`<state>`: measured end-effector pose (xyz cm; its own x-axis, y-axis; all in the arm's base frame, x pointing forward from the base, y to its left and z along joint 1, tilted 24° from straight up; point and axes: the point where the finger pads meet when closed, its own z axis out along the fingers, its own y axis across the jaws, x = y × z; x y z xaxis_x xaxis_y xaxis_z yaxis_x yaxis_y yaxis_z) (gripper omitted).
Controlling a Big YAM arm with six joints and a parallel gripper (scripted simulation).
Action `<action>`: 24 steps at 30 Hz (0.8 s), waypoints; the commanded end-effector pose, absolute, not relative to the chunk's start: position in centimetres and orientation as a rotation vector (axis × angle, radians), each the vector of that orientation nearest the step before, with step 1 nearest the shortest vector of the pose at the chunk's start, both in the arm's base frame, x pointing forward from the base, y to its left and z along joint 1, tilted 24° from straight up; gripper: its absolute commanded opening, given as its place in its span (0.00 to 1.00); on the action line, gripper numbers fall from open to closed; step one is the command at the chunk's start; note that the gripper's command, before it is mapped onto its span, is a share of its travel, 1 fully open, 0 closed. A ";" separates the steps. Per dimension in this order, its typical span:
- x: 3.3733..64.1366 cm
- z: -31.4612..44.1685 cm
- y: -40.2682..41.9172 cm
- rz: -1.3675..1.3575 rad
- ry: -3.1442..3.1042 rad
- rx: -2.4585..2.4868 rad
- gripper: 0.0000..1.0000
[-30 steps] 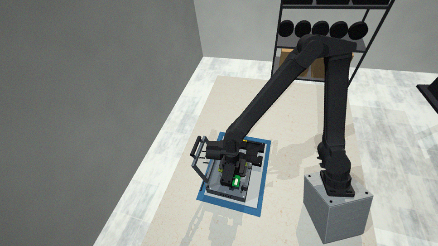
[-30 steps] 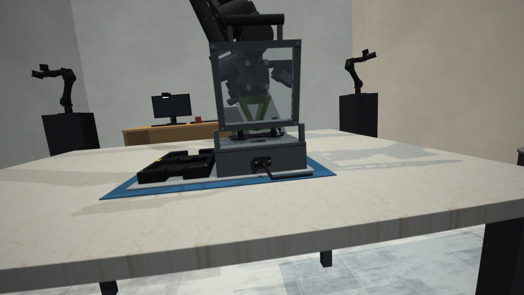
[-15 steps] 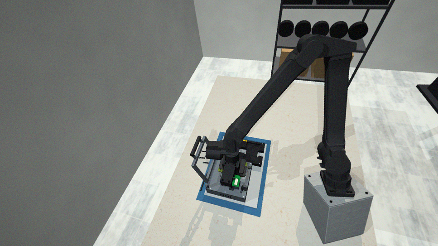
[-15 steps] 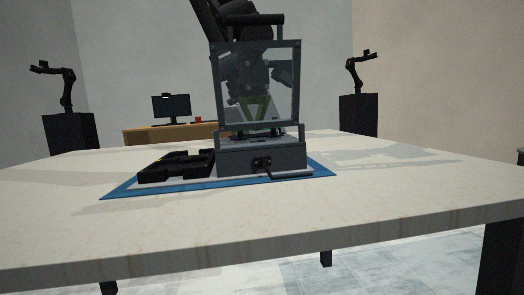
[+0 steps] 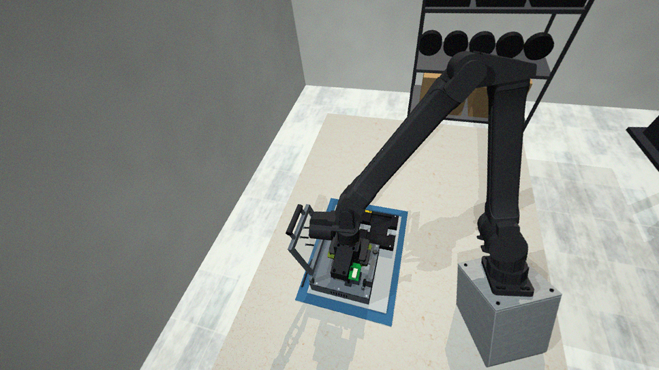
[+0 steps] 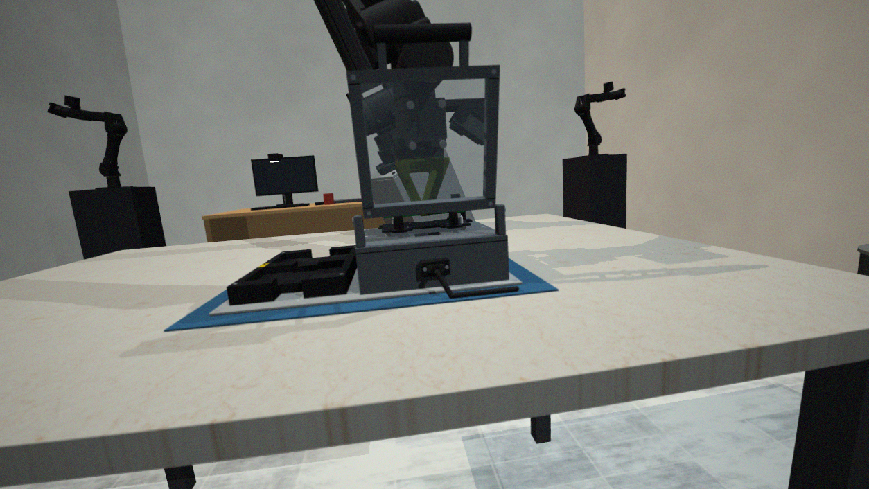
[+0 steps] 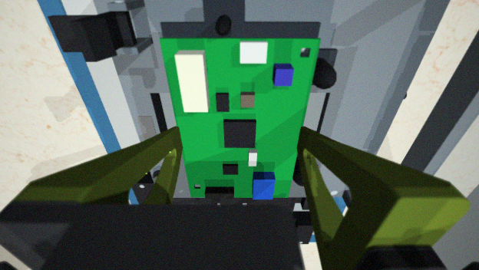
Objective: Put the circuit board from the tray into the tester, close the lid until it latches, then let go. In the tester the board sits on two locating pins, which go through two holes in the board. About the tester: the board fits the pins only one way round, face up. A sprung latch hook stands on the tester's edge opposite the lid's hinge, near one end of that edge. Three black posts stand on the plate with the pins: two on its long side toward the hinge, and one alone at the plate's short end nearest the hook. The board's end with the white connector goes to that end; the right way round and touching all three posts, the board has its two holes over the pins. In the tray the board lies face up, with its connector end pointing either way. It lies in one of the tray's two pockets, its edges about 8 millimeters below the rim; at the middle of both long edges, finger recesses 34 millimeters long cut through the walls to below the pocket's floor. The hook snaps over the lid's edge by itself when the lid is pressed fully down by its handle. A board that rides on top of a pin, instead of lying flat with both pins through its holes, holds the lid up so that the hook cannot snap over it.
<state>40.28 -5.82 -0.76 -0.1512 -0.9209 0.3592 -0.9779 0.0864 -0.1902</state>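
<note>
The circuit board [image 5: 357, 266] [image 7: 272, 134] lay face up between the fingertips of the tool [image 5: 350, 255] [image 6: 422, 199] [image 7: 239, 135], which was clamped on its long edges, above the tester [image 5: 339, 292] [image 6: 389, 267] [image 7: 357, 34].

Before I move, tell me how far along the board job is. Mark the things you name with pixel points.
Done: the circuit board [image 5: 351, 277] [image 7: 269, 130] is out of the tray [image 5: 383, 228] [image 6: 252, 293]. In hand: the gripper [image 5: 351, 258] [image 6: 422, 197] [image 7: 239, 135] holds it face up over the tester [image 5: 339, 290] [image 6: 395, 267] [image 7: 353, 65], white connector [image 5: 355, 271] [image 7: 193, 82] toward the lone post [image 7: 223, 25]. Left: seating it on the pins, pressing the raised lid [image 5: 300, 258] [image 6: 491, 139] down until latched, letting go.
</note>
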 end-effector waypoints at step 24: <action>41.2 -0.4 -6.4 0.589 -2.211 1.944 0.72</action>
